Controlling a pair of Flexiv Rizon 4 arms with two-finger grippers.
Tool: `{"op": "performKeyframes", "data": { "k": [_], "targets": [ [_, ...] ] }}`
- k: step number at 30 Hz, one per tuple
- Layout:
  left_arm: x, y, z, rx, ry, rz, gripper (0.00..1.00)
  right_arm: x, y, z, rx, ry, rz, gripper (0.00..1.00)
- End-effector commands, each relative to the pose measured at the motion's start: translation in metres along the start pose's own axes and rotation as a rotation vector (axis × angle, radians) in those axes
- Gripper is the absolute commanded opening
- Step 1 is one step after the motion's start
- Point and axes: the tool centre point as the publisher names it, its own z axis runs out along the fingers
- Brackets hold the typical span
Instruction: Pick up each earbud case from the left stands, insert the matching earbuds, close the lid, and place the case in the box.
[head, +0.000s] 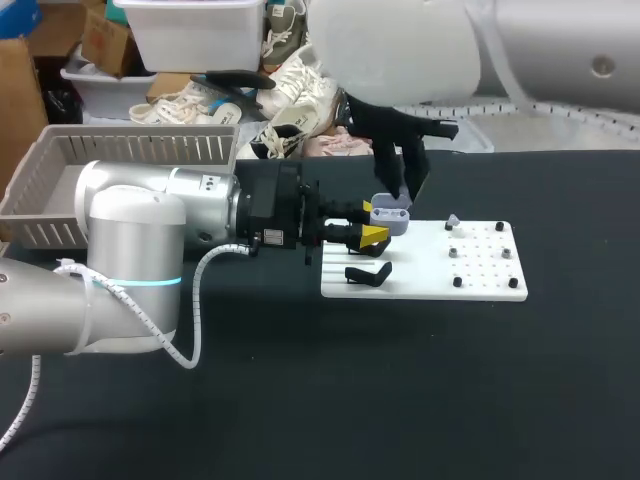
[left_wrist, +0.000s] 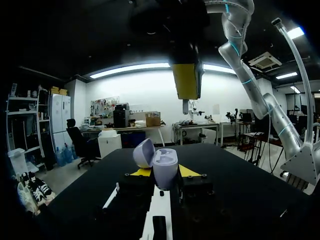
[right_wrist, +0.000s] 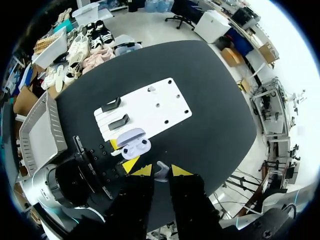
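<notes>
The left gripper (head: 365, 222) is clamped on the open lavender case (left_wrist: 165, 169), one yellow tip on each side and the lid tipped back. The right gripper (right_wrist: 161, 170) is narrow, pinching a pale earbud (right_wrist: 160, 174) directly above the case.

I judge the task to be early: this case is off its stand and being filled. No lid is closed, and no case shows in the box (head: 60, 160) at 10 o'clock. Another earbud (head: 452, 222) waits on the board (head: 480, 285) at the case's 3 o'clock. The black stand (head: 368, 272) at the board's 9 o'clock end looks bare.

The left arm reaches in level from 9 o'clock. The right comes from 1 o'clock, with its fingers pointing straight down.
</notes>
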Motion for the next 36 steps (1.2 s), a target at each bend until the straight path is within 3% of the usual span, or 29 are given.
{"op": "performKeyframes", "data": {
  "k": [1,8,16,36],
  "targets": [
    [0.000,-0.001,0.000,-0.005,0.000,0.001,0.00,-0.002,0.003,-0.002,0.021,0.017,0.001,0.00],
    [0.000,-0.001,0.000,-0.005,0.000,0.001,0.00,0.001,0.007,-0.001,0.002,0.018,0.015,0.00],
    [0.000,-0.001,0.000,-0.005,0.000,0.001,0.00,-0.001,0.016,-0.004,-0.005,-0.030,0.119,0.00],
    [0.000,-0.001,0.000,-0.005,0.000,0.001,0.00,-0.011,0.028,0.014,0.017,-0.046,0.103,0.00]
  ]
}}
